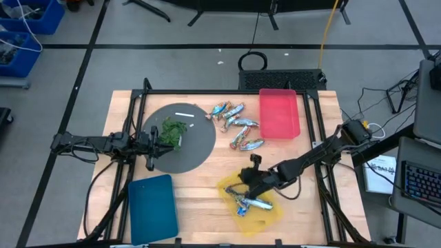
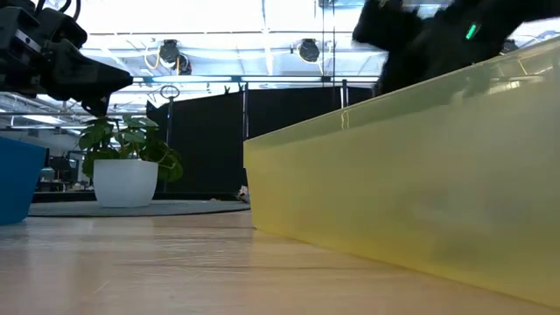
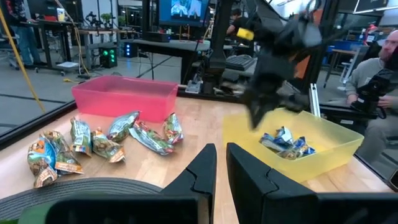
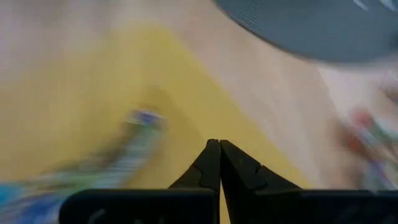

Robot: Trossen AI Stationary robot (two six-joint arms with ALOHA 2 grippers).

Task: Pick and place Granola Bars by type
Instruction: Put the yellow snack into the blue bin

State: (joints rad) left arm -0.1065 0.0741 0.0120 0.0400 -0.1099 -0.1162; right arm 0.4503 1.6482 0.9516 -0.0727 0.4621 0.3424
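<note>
Over the yellow tray (image 1: 274, 219), right hand (image 1: 240, 182) pressed together, empty; left hand (image 1: 151, 142) slightly open over the grey mat, empty.

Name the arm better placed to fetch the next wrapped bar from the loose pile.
Right. Its gripper hovers over the yellow bin, beside the pile of bars; the left gripper waits over the grey round mat.

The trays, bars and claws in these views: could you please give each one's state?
Yellow tray: holds blue bars.
Pink tray: looks empty.
Blue tray: empty.
Loose bars: unsorted on the table.
Right claw: shut, empty, over the yellow tray.
Left claw: nearly shut, empty.
</note>
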